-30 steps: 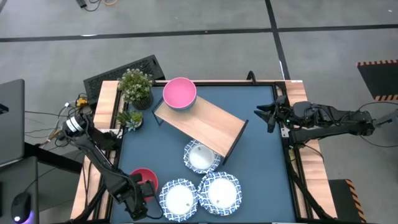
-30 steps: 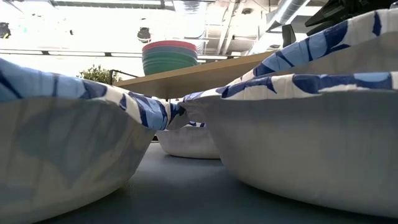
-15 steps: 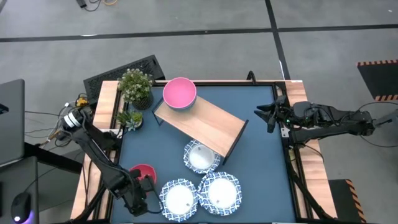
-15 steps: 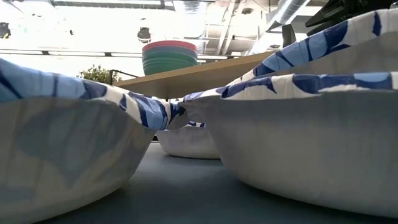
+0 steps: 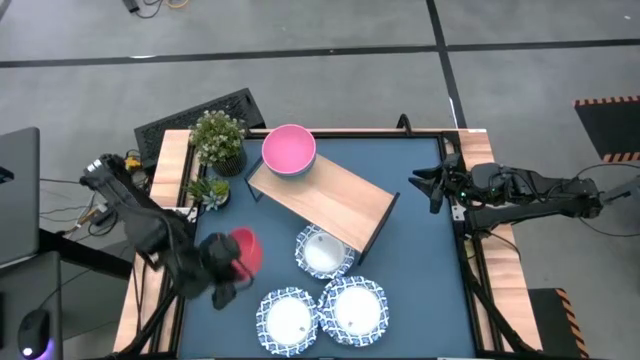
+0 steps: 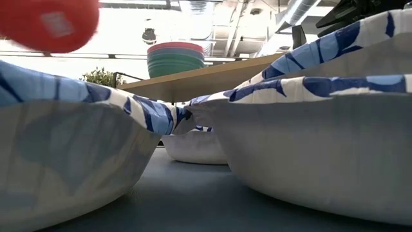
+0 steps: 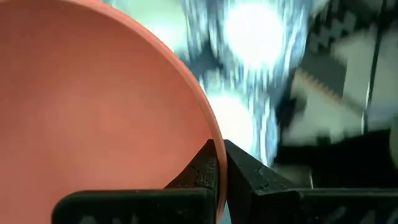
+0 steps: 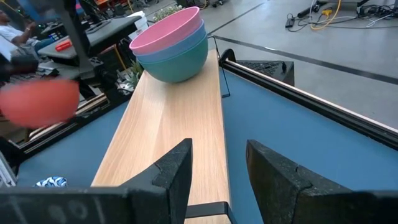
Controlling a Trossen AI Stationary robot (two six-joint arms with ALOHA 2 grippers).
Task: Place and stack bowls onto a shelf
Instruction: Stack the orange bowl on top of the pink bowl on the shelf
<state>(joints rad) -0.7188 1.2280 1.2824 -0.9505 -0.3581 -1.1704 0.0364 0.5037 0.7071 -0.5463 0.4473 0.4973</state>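
A red bowl (image 5: pixel 245 250) hangs above the table's near left part, with my left gripper (image 5: pixel 222 264) shut on it. It also shows in the low view (image 6: pixel 48 22) and, blurred, in the right wrist view (image 8: pixel 38 102). A stack of bowls, pink on top (image 5: pixel 289 149), green at the bottom (image 8: pixel 177 62), stands on the far left end of the light-wood shelf (image 5: pixel 325 195). Three white bowls with blue-patterned rims (image 5: pixel 323 250) (image 5: pixel 287 318) (image 5: pixel 352 308) rest on the table in front of the shelf. My right gripper (image 5: pixel 432 186) waits open at the table's right edge. My left gripper pinches the red bowl's rim (image 7: pixel 206 132) between its two fingers, one finger (image 7: pixel 200 171) inside the bowl and the other (image 7: pixel 249 174) outside. The fingers slant downward. The bowl is lifted clear of the table and hangs tilted.
Two small potted plants (image 5: pixel 217 138) (image 5: pixel 209 191) stand at the table's far left corner, beside the shelf's end. The white bowls crowd the near middle of the blue tabletop (image 5: pixel 425 250). Bare tabletop lies to the right of the shelf.
My left gripper has risen from the table's near left corner and gone toward the far edge, tipping upward. The red bowl, which stood on the table, has come up with it, lifted clear and tilted.
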